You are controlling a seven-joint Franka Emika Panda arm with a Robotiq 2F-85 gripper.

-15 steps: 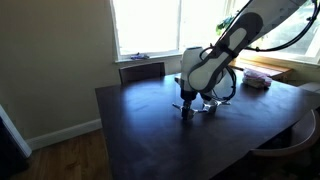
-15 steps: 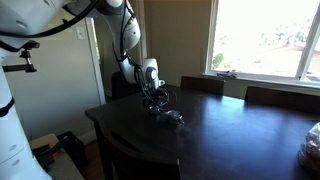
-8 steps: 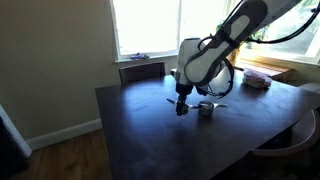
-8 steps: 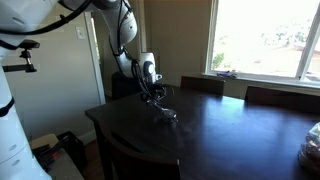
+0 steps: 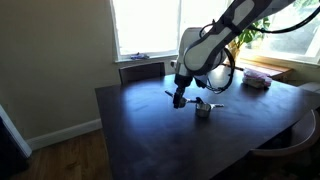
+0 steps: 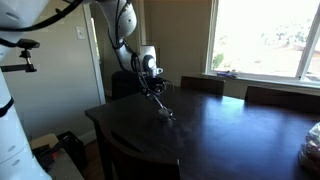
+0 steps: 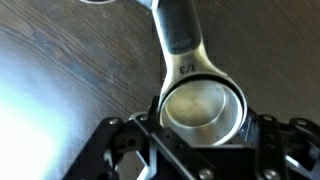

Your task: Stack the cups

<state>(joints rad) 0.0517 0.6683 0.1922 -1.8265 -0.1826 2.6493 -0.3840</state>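
A: Gripper (image 5: 179,98) first: wide, narrow, or holding sth?
B: Holding; closed partway on a small shiny metal cup (image 7: 203,105), seen close up in wrist view; dark fingers (image 7: 143,130) pressed against left & right sides of bowl; round bowl empty, mouth facing camera.
A: And the handle?
B: Flat, straight handle (image 7: 178,30) sticking out from bowl toward top of wrist view, clear of fingers; fraction stamped near bowl, starting "1/"; last digit hard to read.
A: Where over the table?
B: Hanging above a dark wooden table (image 5: 140,135) in both exterior views, w/ a gap underneath; cup lifted, not touching tabletop; gripper pointing down, slightly tilted.
A: Rest of the cups?
B: Other cups (image 5: 203,108) sitting on table just beside gripper, to its right in an exterior view; small silver cluster w/ a thin handle poking out; can't tell how many, or whether nested.
A: Anything else around?
B: Pinkish lumpy bundle (image 5: 257,81) near far table edge by window, well apart from cups; chair back (image 5: 142,70) behind table; bright window (image 5: 150,25) beyond; white arm (image 5: 225,35) bending in from upper right.
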